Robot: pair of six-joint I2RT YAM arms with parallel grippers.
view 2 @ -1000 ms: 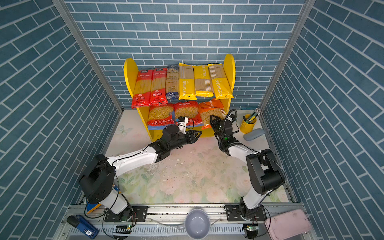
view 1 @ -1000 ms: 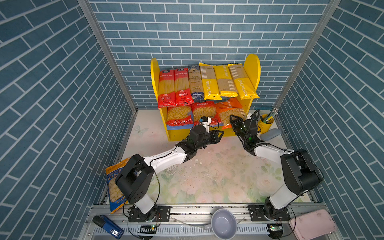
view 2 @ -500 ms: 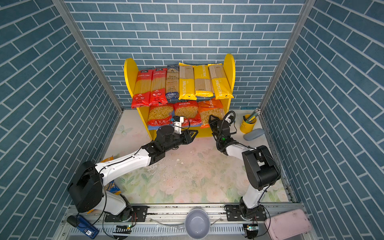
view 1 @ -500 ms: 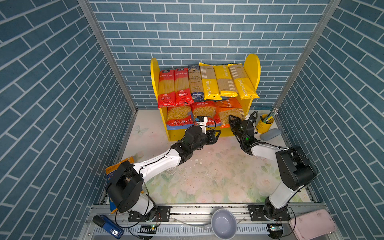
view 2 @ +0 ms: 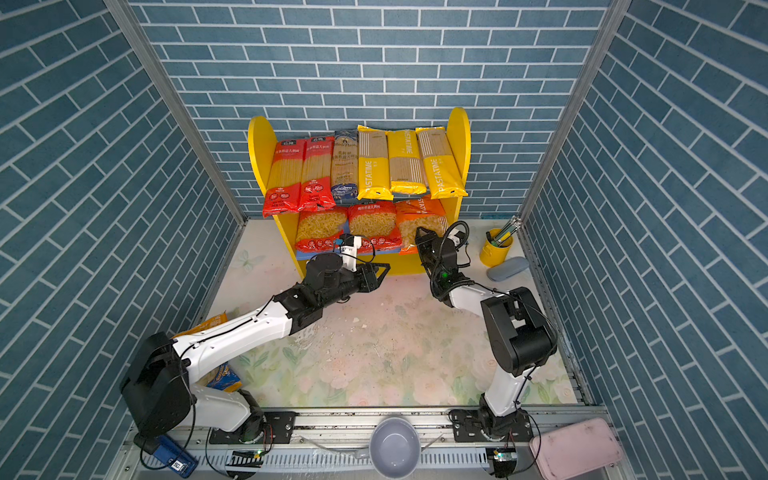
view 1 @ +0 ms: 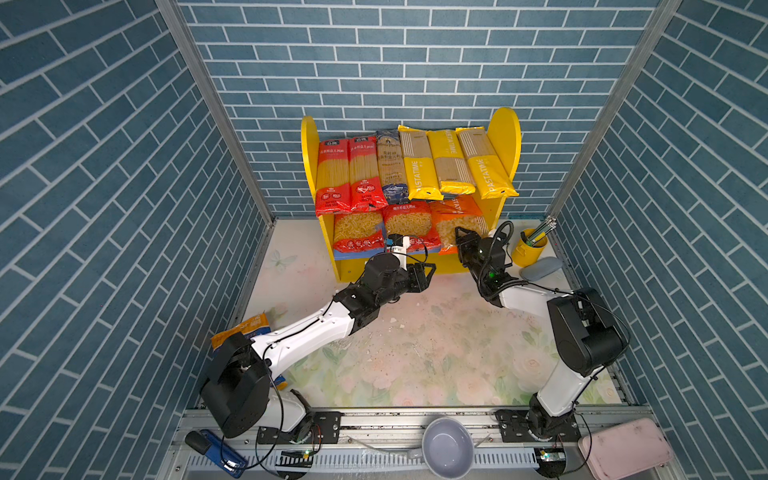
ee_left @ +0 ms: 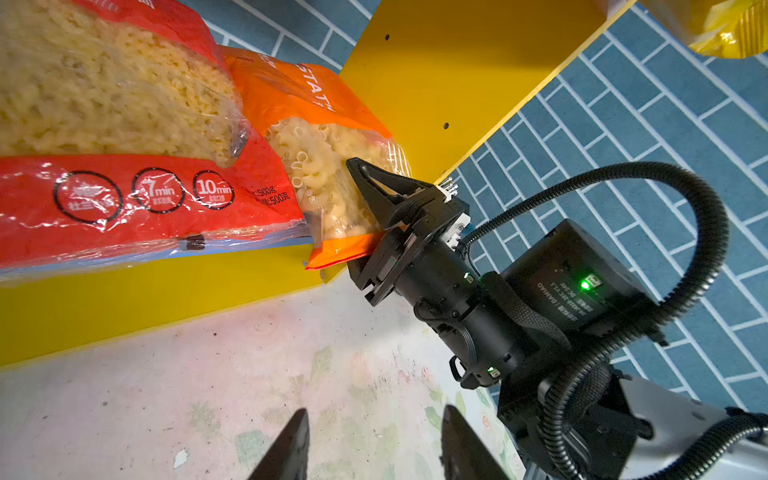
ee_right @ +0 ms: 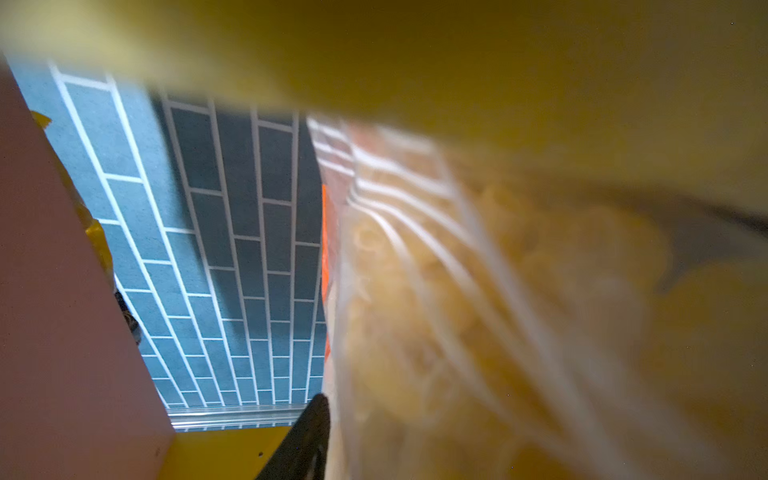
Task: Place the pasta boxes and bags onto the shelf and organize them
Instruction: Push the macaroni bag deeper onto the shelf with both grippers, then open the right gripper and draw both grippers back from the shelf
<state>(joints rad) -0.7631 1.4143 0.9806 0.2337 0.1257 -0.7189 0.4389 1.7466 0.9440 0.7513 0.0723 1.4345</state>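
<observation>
Now left pincer farther from shelf.

Legible markings. "PASTATIME" ran lengthwise on three yellow spaghetti packs on the upper board, readable in both top views. The dark-blue pack bore "SPAGHETTI" near its lower end, partly legible. In the left wrist view, a red bag carried circled "7min" and "10min" marks, followed by "500" beside small Chinese characters. The orange bag showed the fragment "STAT". The motor housing read "DAMIAO".
</observation>
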